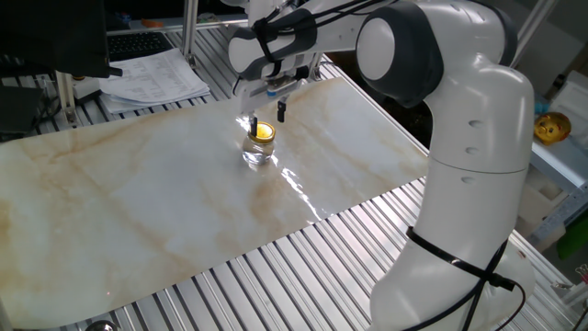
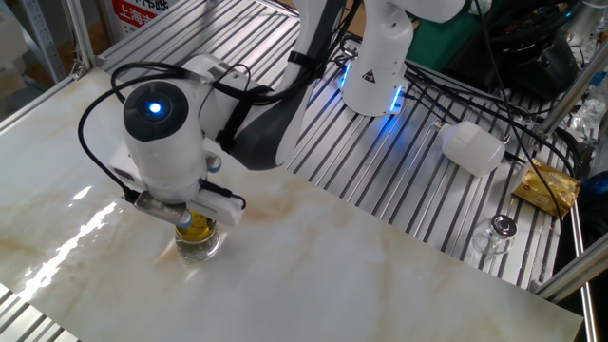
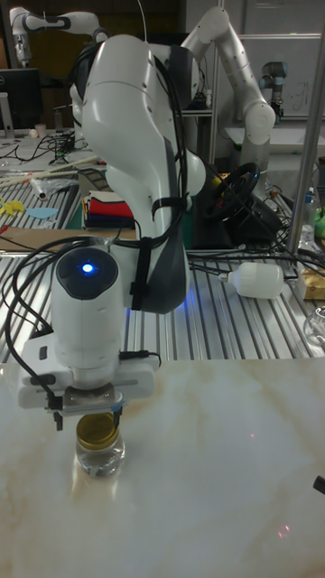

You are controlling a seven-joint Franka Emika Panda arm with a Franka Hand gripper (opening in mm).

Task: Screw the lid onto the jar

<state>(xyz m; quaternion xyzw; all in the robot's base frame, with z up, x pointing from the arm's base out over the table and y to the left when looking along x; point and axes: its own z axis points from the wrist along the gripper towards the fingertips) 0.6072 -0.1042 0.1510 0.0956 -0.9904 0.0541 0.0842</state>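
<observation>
On the marble table [image 1: 138, 202], clear glass jar [image 3: 99, 459] under shiny gold lid [image 3: 97, 431], jaws apart above.

You are working in a robotics lab. Your marble-patterned board [image 1: 138, 202] lies on a bench of ribbed aluminium profile [image 1: 303, 276], framed by metal posts [image 2: 81, 33]. A second white robot arm [image 3: 236, 68] stands in the far background of the tall fixed view, beside a monitor [image 3: 20, 95] at the far left. In the other fixed view a robot base glows with blue light [image 2: 375, 76], and black cables [image 2: 494, 104] trail across the bench on the right. Printed papers [image 1: 152, 78] and a keyboard [image 1: 138, 41] sit at the far left in one fixed view.
</observation>
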